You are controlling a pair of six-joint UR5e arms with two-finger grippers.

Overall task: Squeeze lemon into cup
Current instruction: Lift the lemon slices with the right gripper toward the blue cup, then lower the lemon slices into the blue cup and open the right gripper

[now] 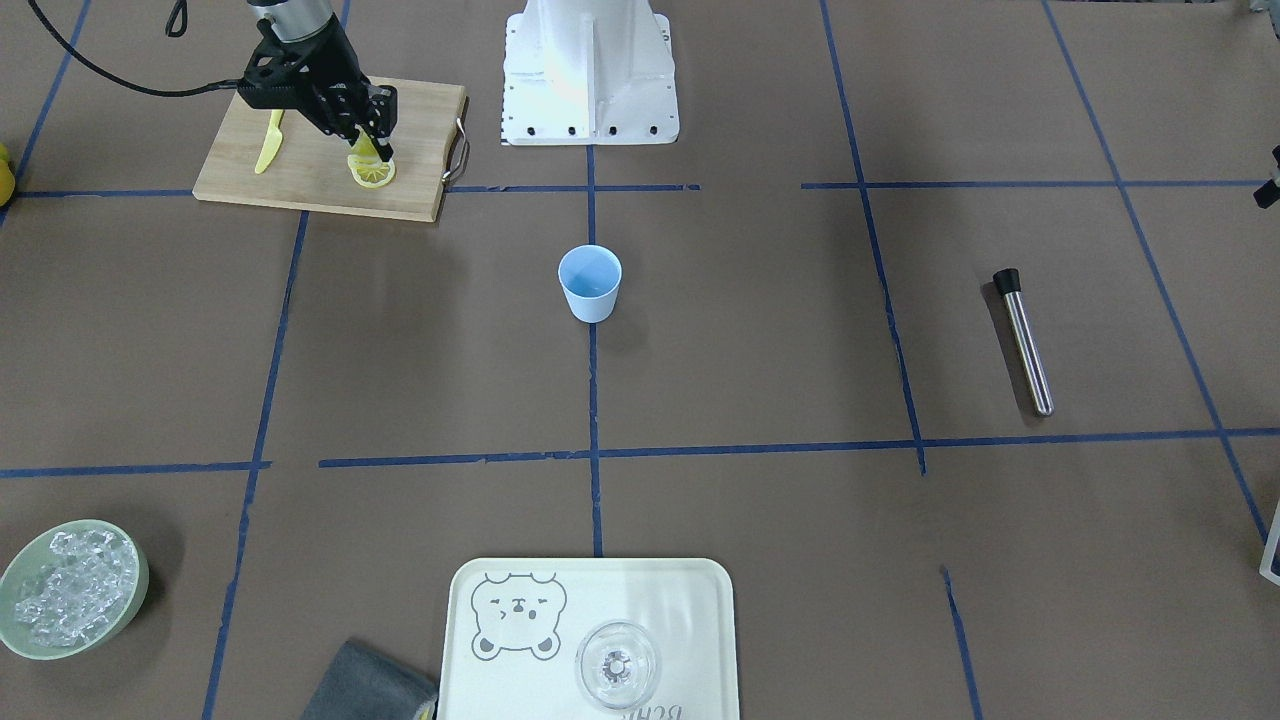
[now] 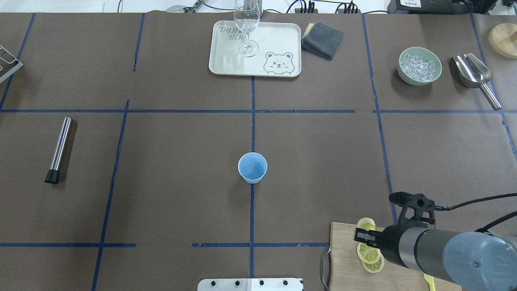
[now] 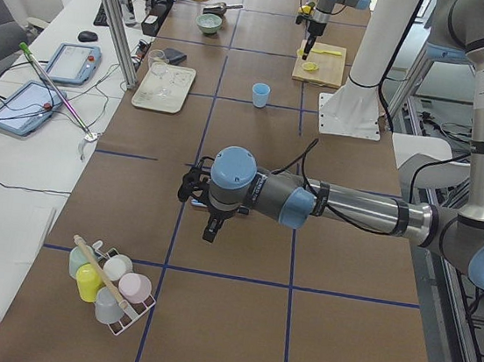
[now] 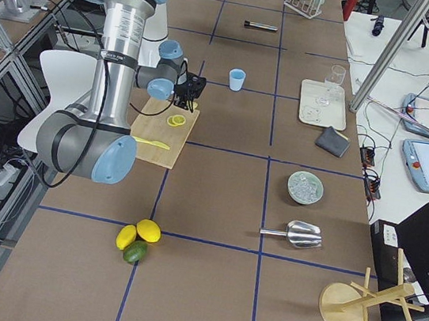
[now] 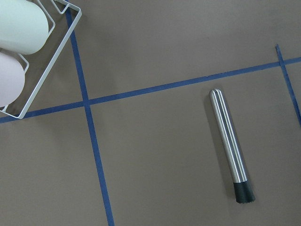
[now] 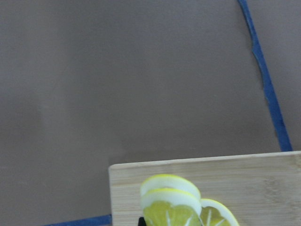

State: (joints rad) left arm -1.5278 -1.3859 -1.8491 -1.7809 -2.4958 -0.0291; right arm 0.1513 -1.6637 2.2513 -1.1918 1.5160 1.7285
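Bamboo board (image 1: 300,170), near the robot's base on its right side, is where you'll find the lemon (image 2: 368,252): overlapping slices lying flat, with a yellow knife (image 1: 268,142) beside them. The right gripper (image 1: 383,152) is just above those slices, its fingertips clear of the wood. Its jaws pinch a slice. The cup (image 1: 590,283) stands upright mid-table on the centre tape line, well apart from the board. The left gripper (image 3: 211,228) hangs over the table near a steel rod (image 5: 229,141); it's spread open.
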